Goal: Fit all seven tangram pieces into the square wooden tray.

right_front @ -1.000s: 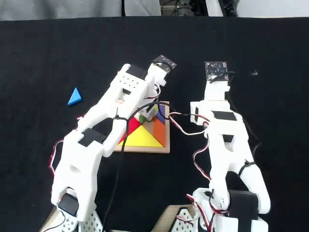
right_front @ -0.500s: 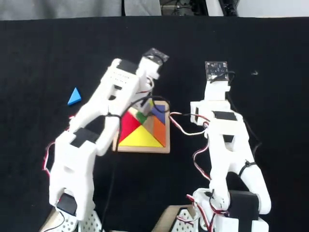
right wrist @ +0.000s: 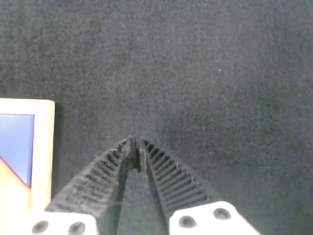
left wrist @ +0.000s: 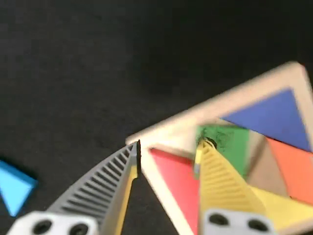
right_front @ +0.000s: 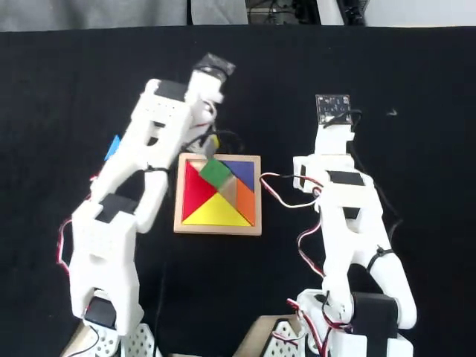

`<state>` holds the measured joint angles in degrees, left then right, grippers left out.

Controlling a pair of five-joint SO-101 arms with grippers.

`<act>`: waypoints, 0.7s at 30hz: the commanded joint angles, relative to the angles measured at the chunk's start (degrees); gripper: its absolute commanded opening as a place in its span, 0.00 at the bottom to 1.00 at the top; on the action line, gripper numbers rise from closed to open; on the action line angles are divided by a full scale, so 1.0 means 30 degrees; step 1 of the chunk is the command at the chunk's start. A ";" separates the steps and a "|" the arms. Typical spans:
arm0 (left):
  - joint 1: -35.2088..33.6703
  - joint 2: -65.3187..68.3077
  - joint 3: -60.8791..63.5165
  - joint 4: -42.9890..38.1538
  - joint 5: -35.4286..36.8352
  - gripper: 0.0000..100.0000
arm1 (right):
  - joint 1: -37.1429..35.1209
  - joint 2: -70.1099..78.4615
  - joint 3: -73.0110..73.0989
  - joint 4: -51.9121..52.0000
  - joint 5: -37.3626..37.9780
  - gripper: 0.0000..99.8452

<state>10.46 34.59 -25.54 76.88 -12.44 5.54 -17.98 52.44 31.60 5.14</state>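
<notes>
— What's moved since a second ago?

— I've swung the left gripper (left wrist: pixel 168 149) off the tray (right_front: pixel 217 230), out toward its eleven o'clock corner. That arm was covering the nine o'clock half, and now the whole board shows, with the green square (right_front: pixel 216 172) sitting at twelve. The right arm and the tray haven't shifted.

— And the pincers?

— The left one is partly open and holds nothing, its tips straddling that tray corner. The right gripper (right wrist: pixel 136 149) is closed on nothing, hanging over the black cloth (right_front: pixel 416 89) at about two o'clock from the tray.

— What's left to place?

— The blue triangle (right_front: pixel 111 147) lies out on the cloth at roughly ten o'clock from the tray, well apart from it and half tucked behind my left arm.

— How will it handle?

— I'd say it's light, stiff and thin, and probably smooth-faced, so it may slip. Lying flat, it gives me only its edges. I'd pinch from the long edge to the opposite corner, with the tips down near the cloth.
</notes>
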 commanded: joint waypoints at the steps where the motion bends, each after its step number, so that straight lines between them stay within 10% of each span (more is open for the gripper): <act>1: -0.0454 0.0059 -0.1158 -0.0205 -0.0059 0.20 | 0.0264 -0.0015 -0.0337 -0.0381 0.0147 0.01; 21: 0.1890 0.1641 -0.1978 0.0967 -0.0029 0.20 | 0.0264 -0.0015 -0.0337 -0.0410 0.0147 0.01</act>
<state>15.03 40.48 -26.59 78.02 -12.26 5.54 -17.98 52.44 31.60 5.14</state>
